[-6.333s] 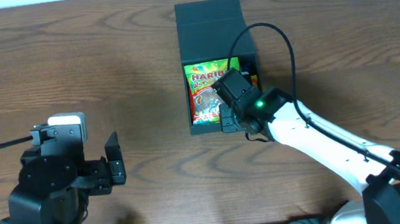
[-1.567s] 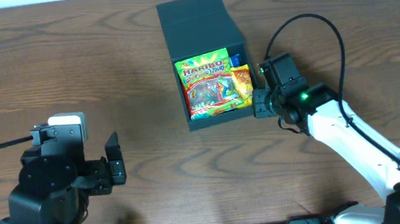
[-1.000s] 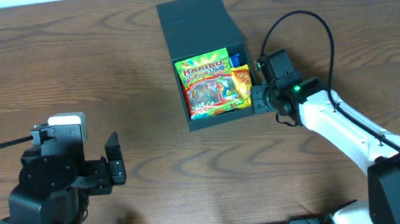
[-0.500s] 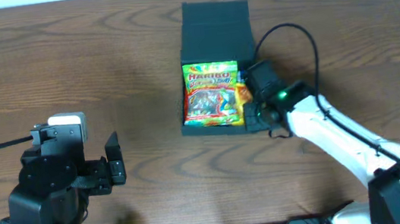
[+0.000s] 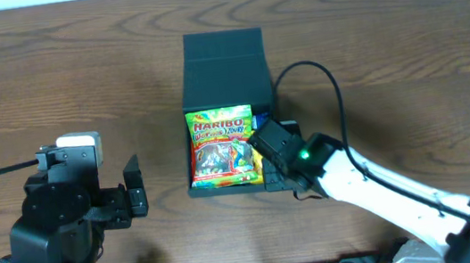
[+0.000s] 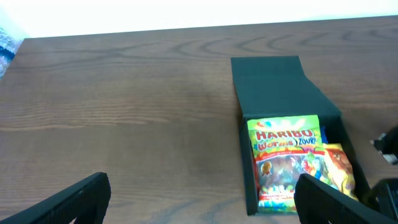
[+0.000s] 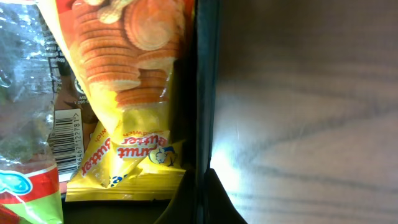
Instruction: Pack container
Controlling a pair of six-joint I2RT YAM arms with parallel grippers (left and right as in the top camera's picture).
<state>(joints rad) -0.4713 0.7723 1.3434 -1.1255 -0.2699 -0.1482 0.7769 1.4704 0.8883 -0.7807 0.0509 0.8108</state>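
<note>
Now: right pincer (image 5: 267, 169) clamping the container (image 5: 224, 56) wall

The container is sitting mid-desk (image 5: 48, 73), its flap lid lying open toward the far edge. The right pincer is pinching the container's right wall near the front corner, jaws almost together. A Haribo bag (image 5: 222, 147) and a yellow cracker pack (image 7: 124, 93) are lying inside, side by side. The left pincer (image 5: 137, 197) is hanging wide open, well apart.

Robot lab — wooden table (image 5: 75, 70) (cabled arm (image 5: 387, 195))
</note>
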